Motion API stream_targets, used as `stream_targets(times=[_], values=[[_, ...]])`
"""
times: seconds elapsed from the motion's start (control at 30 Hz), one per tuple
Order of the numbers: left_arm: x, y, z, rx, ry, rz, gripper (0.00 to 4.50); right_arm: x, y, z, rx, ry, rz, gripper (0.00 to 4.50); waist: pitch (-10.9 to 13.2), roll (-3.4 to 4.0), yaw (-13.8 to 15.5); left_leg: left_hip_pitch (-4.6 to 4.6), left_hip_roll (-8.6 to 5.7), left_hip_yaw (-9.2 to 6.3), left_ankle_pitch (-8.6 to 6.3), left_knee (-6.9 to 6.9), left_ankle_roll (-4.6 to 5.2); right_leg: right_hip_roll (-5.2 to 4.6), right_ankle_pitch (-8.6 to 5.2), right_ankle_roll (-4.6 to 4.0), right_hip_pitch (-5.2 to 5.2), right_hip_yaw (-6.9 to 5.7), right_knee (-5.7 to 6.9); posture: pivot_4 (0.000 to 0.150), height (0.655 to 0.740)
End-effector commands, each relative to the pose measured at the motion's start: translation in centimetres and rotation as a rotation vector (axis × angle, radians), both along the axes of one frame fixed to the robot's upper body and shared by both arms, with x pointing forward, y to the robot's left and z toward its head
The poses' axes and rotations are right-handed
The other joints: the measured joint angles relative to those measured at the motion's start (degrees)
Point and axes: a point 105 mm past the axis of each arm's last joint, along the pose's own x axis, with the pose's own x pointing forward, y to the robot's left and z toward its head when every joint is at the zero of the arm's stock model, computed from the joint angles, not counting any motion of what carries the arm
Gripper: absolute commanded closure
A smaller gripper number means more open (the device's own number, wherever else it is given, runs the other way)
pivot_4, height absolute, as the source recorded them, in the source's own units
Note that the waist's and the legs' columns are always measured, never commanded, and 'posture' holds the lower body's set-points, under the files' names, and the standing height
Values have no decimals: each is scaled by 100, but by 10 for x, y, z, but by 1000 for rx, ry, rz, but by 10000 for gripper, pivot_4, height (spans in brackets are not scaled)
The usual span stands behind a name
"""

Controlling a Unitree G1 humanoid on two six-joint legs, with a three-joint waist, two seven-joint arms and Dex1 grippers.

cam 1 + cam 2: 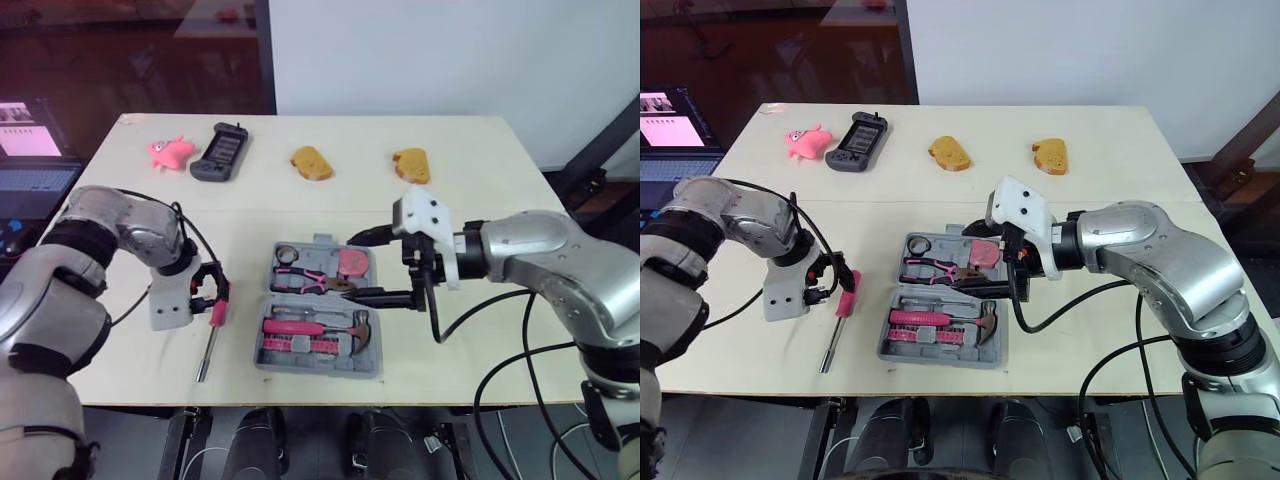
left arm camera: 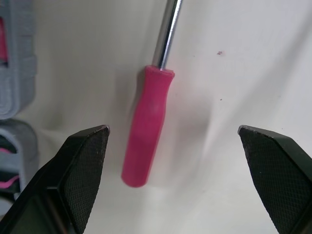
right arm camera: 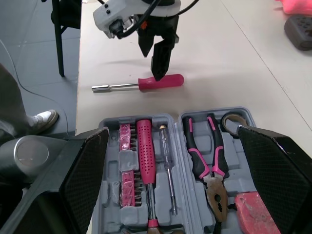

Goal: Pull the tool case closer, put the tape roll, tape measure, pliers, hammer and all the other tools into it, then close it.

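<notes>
Left gripper [image 1: 212, 292]: fingers spread wide and holding nothing, one on each side of the pink handle of a loose screwdriver [image 1: 216, 310], with a clear gap on both sides. The screwdriver lies flat on the bench [image 1: 520, 180], its steel shaft pointing toward the near edge, just left of the tool case [image 1: 300, 365].

Right gripper [image 1: 366, 266]: fingers also apart and empty, hovering over the right side of the case.

Case: grey plastic, opened flat in two halves, near the front edge of the bench.
- Far half: tape roll [image 1: 287, 254], pliers [image 1: 310, 281] with pink-and-black grips, pink tape measure [image 1: 352, 262].
- Near half: one pink-handled hammer, one row of pink bits.

The right wrist view adds a slim clear-handled tester [image 3: 168, 161] beside the hammer, and a person's shoe [image 3: 44, 118] on the floor off the bench. The left wrist view shows the textured finger pads [image 2: 85, 165] and the grey edge of the case.

Far side of the bench: two bread slices [image 1: 311, 163], one pink toy [image 1: 170, 150], one black handheld device [image 1: 222, 152].
</notes>
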Motion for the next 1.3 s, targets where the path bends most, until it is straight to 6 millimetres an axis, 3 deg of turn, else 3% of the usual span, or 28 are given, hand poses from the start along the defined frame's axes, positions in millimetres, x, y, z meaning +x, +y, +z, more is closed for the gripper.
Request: stream_targets(times=[0.03, 0.2, 0.43, 0.7, 0.8, 0.97, 1.3], values=[[7, -7, -1, 23, -24, -13, 498, -3, 0, 13, 21, -56, 5, 0, 0, -2, 5, -1, 0, 0, 0, 1, 0, 0, 0, 0, 0, 0, 0, 1500, 7188], [5, -13, -9, 74, 4, -65, 498, -1, 0, 16, 22, -66, -2, 0, 0, -2, -20, -2, 0, -1, -1, 3, 1, 1, 2, 3, -1, 0, 2, 1500, 7188], [-4, 1, -21, 150, 53, -80, 498, -2, -2, 17, 18, -69, -16, 0, 0, -2, -22, -2, 0, 0, -1, 4, 1, 1, 2, 3, -2, 0, 3, 1500, 7188], [5, 6, -31, 161, 9, -27, 498, -1, -2, 17, 17, -73, -18, 0, -2, 0, 1, 3, -1, -2, -1, 6, 1, -2, 2, 3, 3, 0, 8, 1500, 7188], [16, 7, -33, 176, -52, -8, 13058, 1, -2, 19, 17, -76, -17, 0, -4, 3, 13, 14, -3, -6, 0, 8, 1, -3, 2, 3, 12, 0, 14, 1500, 7188], [21, 14, -34, 189, -83, -17, 38896, 1, -2, 19, 17, -80, -16, 0, -8, 10, -7, 38, -4, -9, 0, 8, 1, -4, 1, 1, 27, 1, 23, 1500, 7188], [10, 15, -23, 147, -8, -17, 38974, 1, -3, 18, 12, -77, -15, 0, -7, 8, -39, 36, -3, -7, 0, 9, 1, -4, 1, 1, 21, 3, 27, 1500, 7188]])
